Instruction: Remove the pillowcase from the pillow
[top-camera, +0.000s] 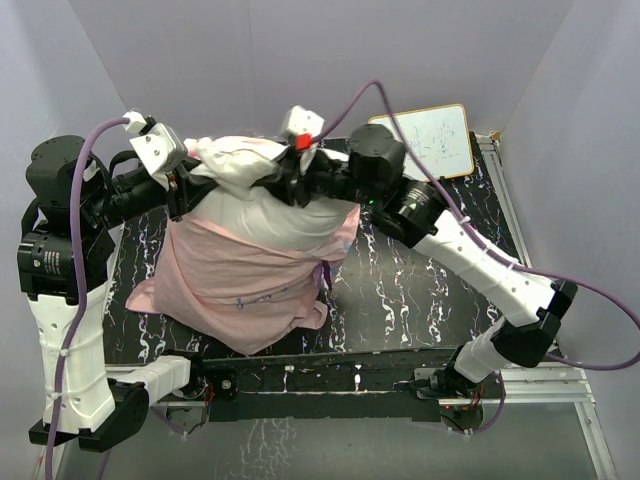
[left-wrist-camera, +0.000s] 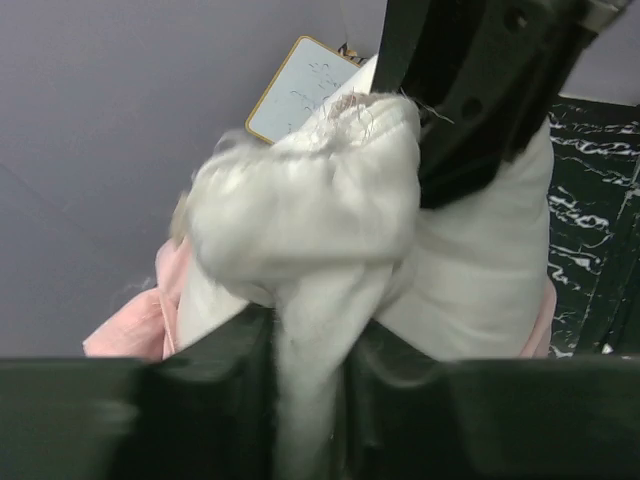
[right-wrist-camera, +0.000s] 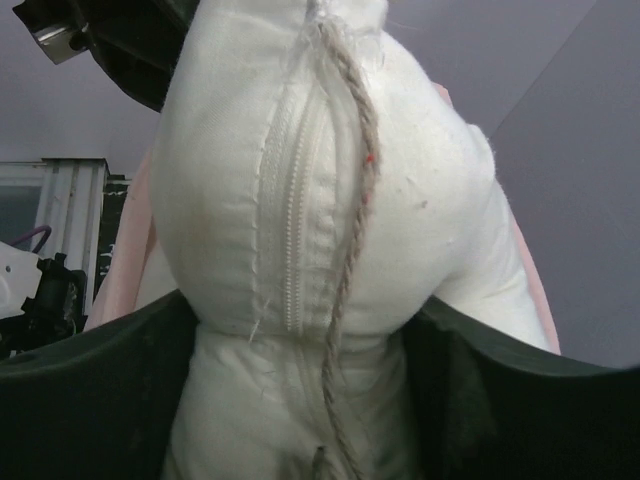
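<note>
Grey-lilac walls were seen around a black, white-veined surface. Above it the pillow was held up by both arms, and its top edge was stretched between the two grippers. The left gripper was closed upon one bunched white corner of the pillow, the cloth being pinched between its dark fingers. The right gripper was clamped in the same way on the other end of that edge, where a sewn zip line and a frayed grey cord were squeezed between its jaws.

Just below both grippers the upper part of the pillow was seen bare and white. The pillowcase was found lower down, gathered around the bottom half of the pillow, with its pale pink inside turned outward. Its lower folds were spread on the surface, near to the arm bases. A small patch of purple was shown at its edge, under the right gripper.

Beyond the right gripper, a small whiteboard with a yellow frame was laid at the far corner of the surface, well apart from the pillowcase.
</note>
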